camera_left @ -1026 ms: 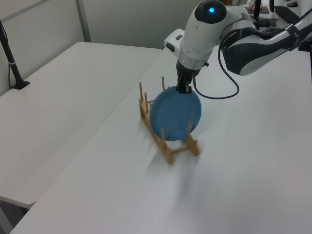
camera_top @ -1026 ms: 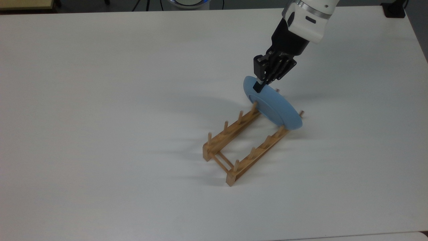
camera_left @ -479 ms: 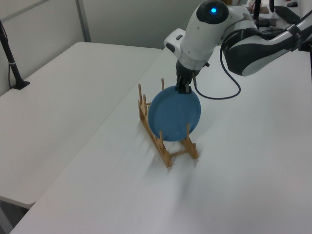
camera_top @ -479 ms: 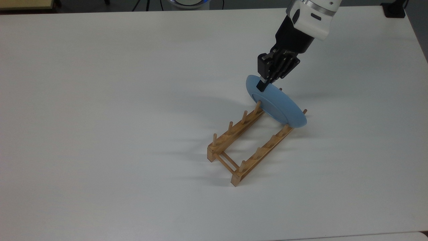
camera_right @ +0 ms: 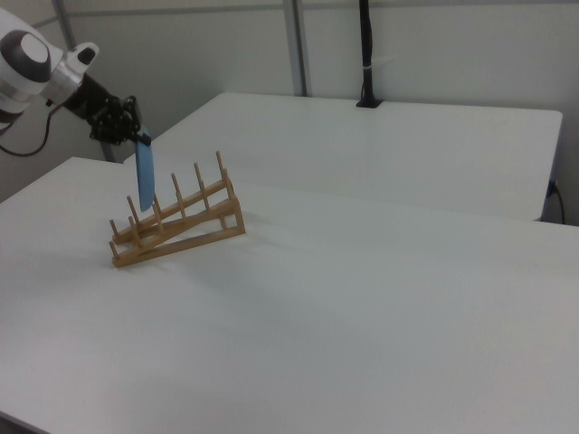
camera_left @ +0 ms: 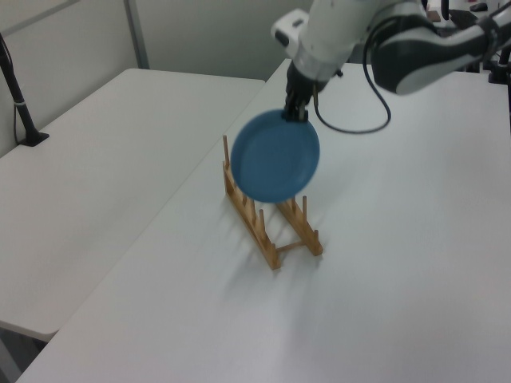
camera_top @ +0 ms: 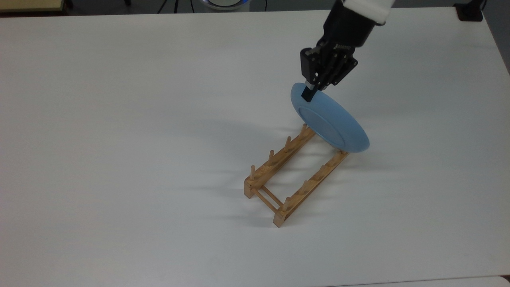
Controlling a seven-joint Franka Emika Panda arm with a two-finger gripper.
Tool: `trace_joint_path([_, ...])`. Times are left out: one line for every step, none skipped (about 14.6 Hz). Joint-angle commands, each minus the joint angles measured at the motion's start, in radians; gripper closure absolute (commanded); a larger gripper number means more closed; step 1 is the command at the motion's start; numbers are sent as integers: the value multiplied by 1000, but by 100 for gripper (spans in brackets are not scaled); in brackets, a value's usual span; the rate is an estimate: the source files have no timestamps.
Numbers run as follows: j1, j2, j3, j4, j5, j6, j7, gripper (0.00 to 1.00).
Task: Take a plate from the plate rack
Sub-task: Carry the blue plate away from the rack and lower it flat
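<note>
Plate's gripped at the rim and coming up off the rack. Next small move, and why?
Probably keep lifting straight up a little more before any sideways travel. The end effector is shut on the plate at its upper rim, and in the right view the plate's lower edge hangs level with the plate rack pegs, so a sideways move now could catch one.

A broad white table (camera_top: 119,119) carries the scene. Directly on it stands a small wooden plate rack (camera_top: 293,175), two pegged rails joined by thin crossbars. In the right view the rack rests flat on the tabletop.
</note>
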State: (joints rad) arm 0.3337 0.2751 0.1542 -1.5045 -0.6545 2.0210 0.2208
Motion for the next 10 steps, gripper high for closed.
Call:
trace_joint_path([-24,-34,-48,35,166,45,12,100])
trace_joint_path([-25,-40,-73,55,232,45,11,100])
trace_joint_path([-33,-43,-93,62,304,45,11,100])
trace_joint_path([-42,-47,-113,63,384,44,11,100])
trace_joint_path([-56,-56,-139,63,470,44,8,100])
trace_joint_path([-73,-63,-174,55,549,35,5,100])
trace_joint_path([-91,-66,-201,47,638,18,-1,100])
trace_joint_path([-111,-66,-228,29,720,-19,-21,100])
trace_joint_path([-130,-66,-267,17,792,-69,-76,100])
trace_joint_path([-142,-66,-316,0,864,-135,-148,100])
